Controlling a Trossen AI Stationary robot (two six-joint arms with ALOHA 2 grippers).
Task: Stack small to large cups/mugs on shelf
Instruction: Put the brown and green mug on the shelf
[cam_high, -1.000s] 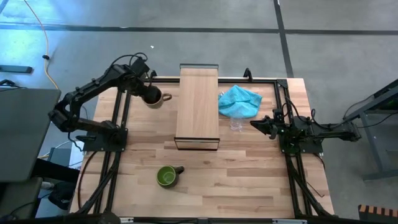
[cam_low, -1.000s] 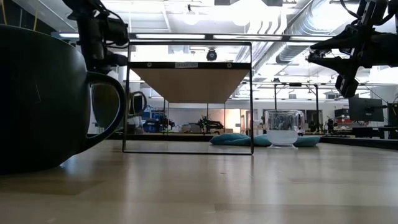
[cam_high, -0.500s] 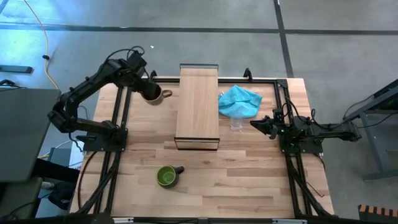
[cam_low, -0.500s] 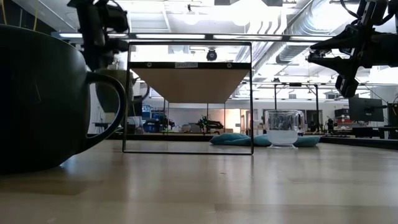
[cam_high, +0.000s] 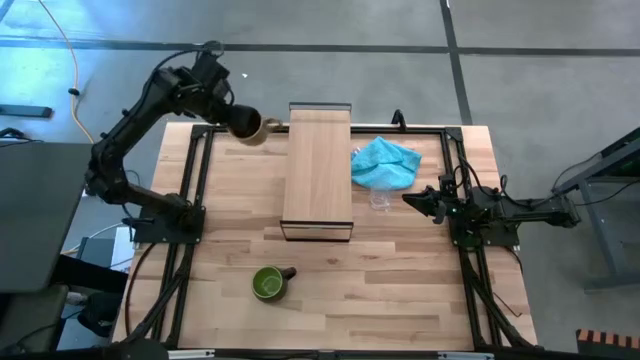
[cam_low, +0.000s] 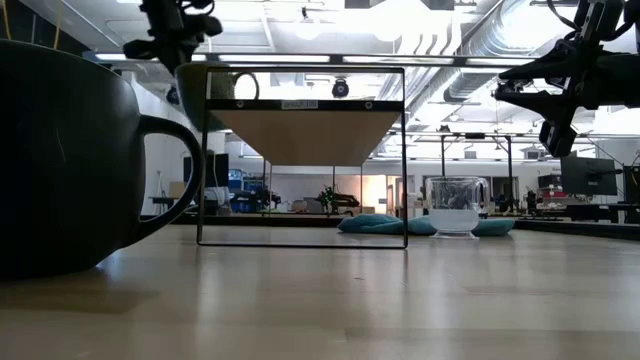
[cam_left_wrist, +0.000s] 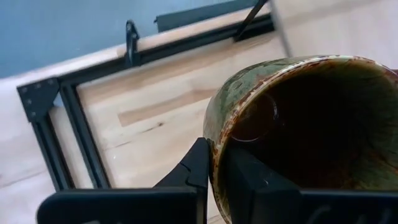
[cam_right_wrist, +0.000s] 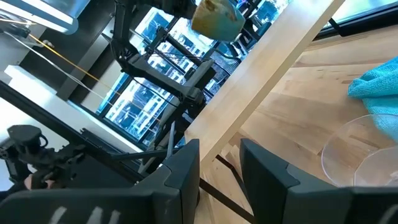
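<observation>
Brown-glazed and speckled with green, a handled mug (cam_high: 247, 125) hangs in the air at the far left corner of the table (cam_high: 400, 290), its rim pinched between the closed fingers of the left gripper (cam_high: 237, 118). In the left wrist view one dark finger (cam_left_wrist: 198, 169) sits outside the mug's wall and the other inside, and the mug's dark interior tilts toward the camera. In the low view the mug (cam_low: 205, 88) is level with the top of the shelf (cam_high: 318, 172) and just beside its left post, clear of the tabletop.

The shelf, a long light-wood board in a dark frame, stands in the middle of the table with its top bare. A dark green mug (cam_high: 269, 283) sits upright on the near part of the table, in front of the shelf's near end and well apart from both arms, its handle pointing right; it fills the left side of the low view (cam_low: 70, 160). A small clear glass cup (cam_high: 381, 200) stands on the table to the right of the shelf, touching the near edge of a crumpled turquoise cloth (cam_high: 385, 163).

The right gripper (cam_high: 409, 199) waits above the table just right of the glass cup, its fingers spread apart and holding nothing.
</observation>
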